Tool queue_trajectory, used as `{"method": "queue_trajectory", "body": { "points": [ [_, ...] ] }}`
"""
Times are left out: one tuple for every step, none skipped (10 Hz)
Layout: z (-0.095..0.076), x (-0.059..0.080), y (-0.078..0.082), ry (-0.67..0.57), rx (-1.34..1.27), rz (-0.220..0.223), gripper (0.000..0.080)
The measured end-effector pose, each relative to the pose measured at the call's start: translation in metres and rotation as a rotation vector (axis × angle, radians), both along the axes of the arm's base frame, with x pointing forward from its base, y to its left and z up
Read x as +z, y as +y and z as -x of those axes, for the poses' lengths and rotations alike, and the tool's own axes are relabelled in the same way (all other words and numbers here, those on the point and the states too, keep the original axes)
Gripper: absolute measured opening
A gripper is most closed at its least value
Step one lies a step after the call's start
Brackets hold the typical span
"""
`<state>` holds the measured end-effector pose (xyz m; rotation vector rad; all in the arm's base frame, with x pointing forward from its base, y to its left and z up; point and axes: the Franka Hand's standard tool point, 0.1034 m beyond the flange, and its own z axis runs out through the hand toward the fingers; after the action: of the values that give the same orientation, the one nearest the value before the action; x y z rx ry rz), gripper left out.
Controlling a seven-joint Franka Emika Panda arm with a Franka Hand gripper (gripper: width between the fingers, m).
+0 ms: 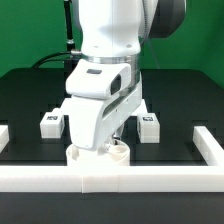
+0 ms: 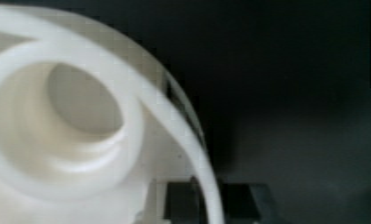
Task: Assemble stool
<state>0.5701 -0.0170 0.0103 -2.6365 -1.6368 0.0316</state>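
Note:
The round white stool seat point(image 1: 100, 153) lies on the black table right behind the front rail, mostly covered by my arm. In the wrist view the seat point(image 2: 57, 60) fills the left half of the picture, with a round socket point(image 2: 66, 100) facing the camera. My gripper point(image 1: 113, 144) is down on the seat. In the wrist view the gripper point(image 2: 212, 203) has its two dark fingers point(image 2: 178, 203) on either side of the seat's thin rim, closed on it. Two white tagged legs stand behind it, one at the exterior view's left point(image 1: 50, 123) and one at its right point(image 1: 150, 126). A third leg is hidden.
A white border rail point(image 1: 110, 180) runs along the front, touching the seat. Another rail point(image 1: 208, 146) runs along the exterior view's right, and a rail end point(image 1: 3, 134) shows at its left. A black cable point(image 1: 50, 58) lies at the back.

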Motion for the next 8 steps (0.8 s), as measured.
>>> {"method": "queue_trajectory", "body": {
  "points": [
    [0.0,0.0,0.0,0.0,0.0,0.0,0.0032],
    [0.0,0.0,0.0,0.001,0.0,0.0,0.0032],
    [0.0,0.0,0.0,0.001,0.0,0.0,0.0032],
    [0.0,0.0,0.0,0.001,0.0,0.0,0.0032],
    [0.0,0.0,0.002,0.001,-0.003,0.001,0.0032],
    [0.0,0.0,0.016,-0.001,-0.009,0.001,0.0032],
    [0.0,0.001,0.036,0.0,0.005,0.0,0.0031],
    [-0.001,0.002,0.055,-0.002,0.003,0.001,0.0031]
  ]
}}
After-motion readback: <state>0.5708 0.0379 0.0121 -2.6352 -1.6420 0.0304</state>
